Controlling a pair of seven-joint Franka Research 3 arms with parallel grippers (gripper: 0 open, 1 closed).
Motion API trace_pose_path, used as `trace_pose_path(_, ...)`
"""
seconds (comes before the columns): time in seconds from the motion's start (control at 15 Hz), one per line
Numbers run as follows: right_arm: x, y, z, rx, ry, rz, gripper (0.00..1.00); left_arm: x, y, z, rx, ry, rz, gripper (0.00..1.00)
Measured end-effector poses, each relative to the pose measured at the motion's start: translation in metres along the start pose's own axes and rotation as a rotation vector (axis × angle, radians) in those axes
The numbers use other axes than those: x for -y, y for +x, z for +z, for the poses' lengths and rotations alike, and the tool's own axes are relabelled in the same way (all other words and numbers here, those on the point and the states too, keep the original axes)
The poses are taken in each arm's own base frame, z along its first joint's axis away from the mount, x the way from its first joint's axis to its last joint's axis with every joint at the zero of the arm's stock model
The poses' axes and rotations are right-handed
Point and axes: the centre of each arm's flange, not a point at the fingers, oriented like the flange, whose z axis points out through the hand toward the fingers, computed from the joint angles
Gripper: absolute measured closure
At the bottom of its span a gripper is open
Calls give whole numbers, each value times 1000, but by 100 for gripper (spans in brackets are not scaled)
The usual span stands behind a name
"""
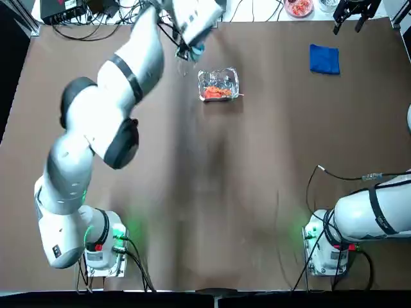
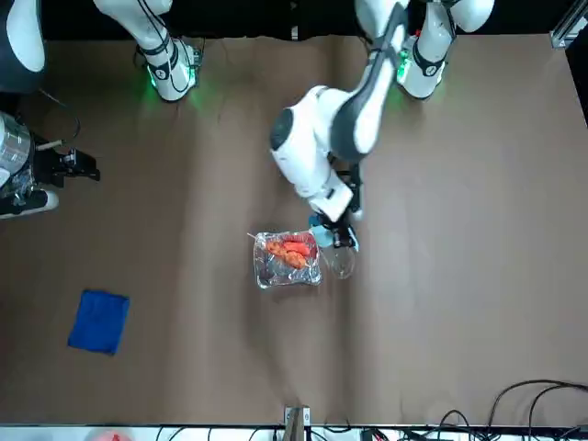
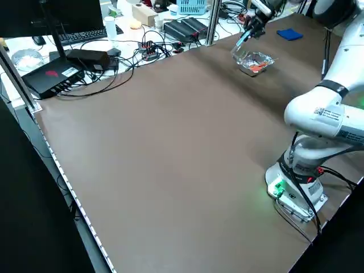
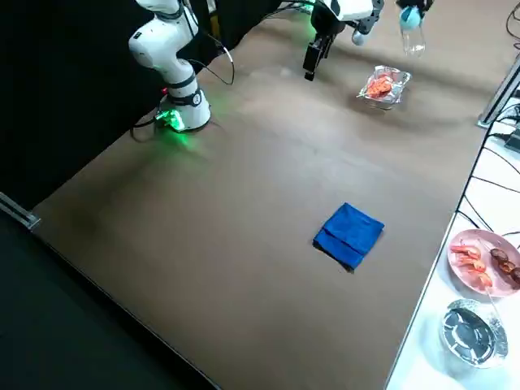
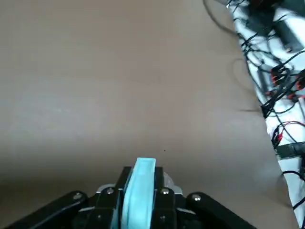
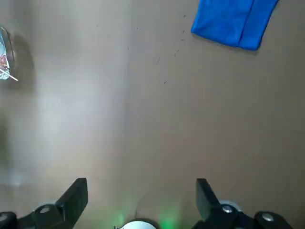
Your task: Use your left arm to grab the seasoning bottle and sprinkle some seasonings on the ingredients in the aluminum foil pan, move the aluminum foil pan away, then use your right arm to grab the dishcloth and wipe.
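The left gripper (image 2: pixel 333 231) was clamped on the seasoning bottle (image 2: pixel 338 259), at nine o'clock of the aluminum foil pan (image 1: pixel 219 85). The right gripper (image 6: pixel 141 200) hung parted; the dishcloth (image 1: pixel 324 59) lay untouched on the table (image 1: pixel 257 179). Sprinkling, moving and wiping remained.

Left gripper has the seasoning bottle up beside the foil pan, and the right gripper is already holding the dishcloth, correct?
Not quite. The right gripper is open and empty; the dishcloth lies flat on the table, as the top view shows. The left gripper does hold the seasoning bottle beside the foil pan.
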Motion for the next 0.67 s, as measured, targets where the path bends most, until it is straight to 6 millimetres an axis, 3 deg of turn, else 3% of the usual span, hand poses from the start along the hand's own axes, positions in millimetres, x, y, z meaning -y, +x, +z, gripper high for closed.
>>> trace_pose_path(0.33, 0, 0, 0, 1, 0, 0, 0, -53, 119, -23, 250, 105, 18, 77)
trace_pose_path(0.53, 0, 0, 0, 1, 0, 0, 0, -73, 181, -11, 373, 165, 41, 77)
trace_pose_path(0.67, 0, 0, 0, 1, 0, 0, 0, -81, 205, 0, 419, 184, 37, 77)
